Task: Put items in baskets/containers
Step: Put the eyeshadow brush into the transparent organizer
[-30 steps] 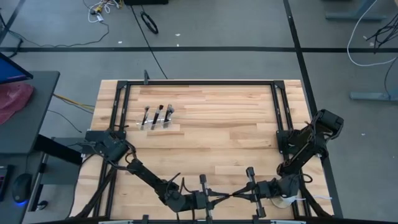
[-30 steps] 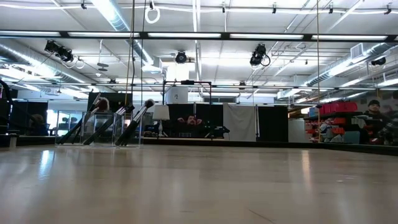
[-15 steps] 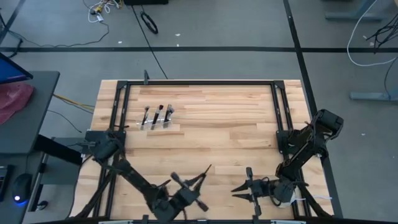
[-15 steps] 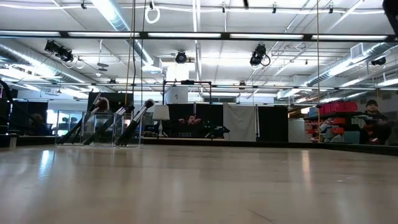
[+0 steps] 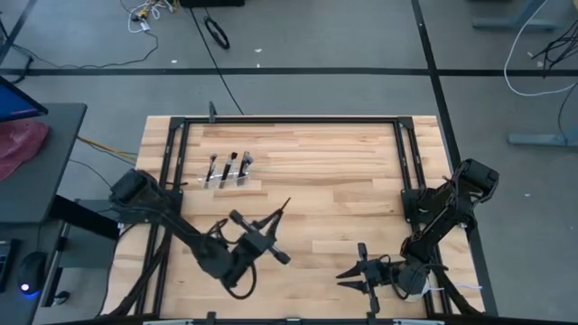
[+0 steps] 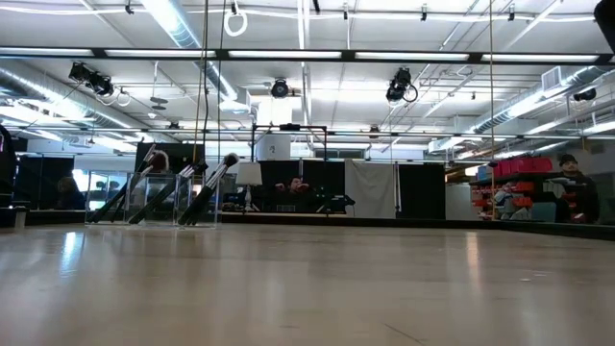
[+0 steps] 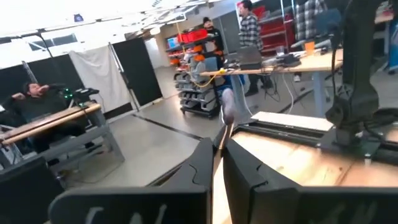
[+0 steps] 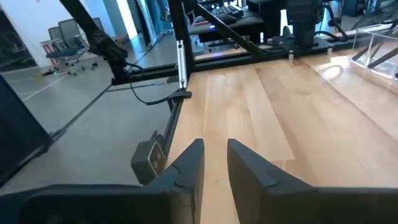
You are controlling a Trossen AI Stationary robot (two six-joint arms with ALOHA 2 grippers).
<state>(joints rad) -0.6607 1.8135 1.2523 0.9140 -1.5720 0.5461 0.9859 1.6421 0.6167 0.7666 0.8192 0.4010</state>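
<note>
Three brushes [image 5: 228,168] in clear holder [image 5: 228,181]

There are four makeup brushes: three [image 5: 230,168] stand in the one clear holder [image 5: 226,181], one brush [image 5: 278,215] is apart. Two robot arms. One wooden table [image 5: 334,181].

The low clear plastic brush holder [image 5: 226,171] stands on the far left part of the wooden table [image 5: 343,171], with thin makeup brushes [image 6: 213,183] leaning in it. Nearer, the left gripper [image 5: 267,236] hangs left of centre, gripping a thin makeup brush [image 5: 281,210]. The right gripper [image 5: 354,276] sits at the near edge, right of centre.
</note>
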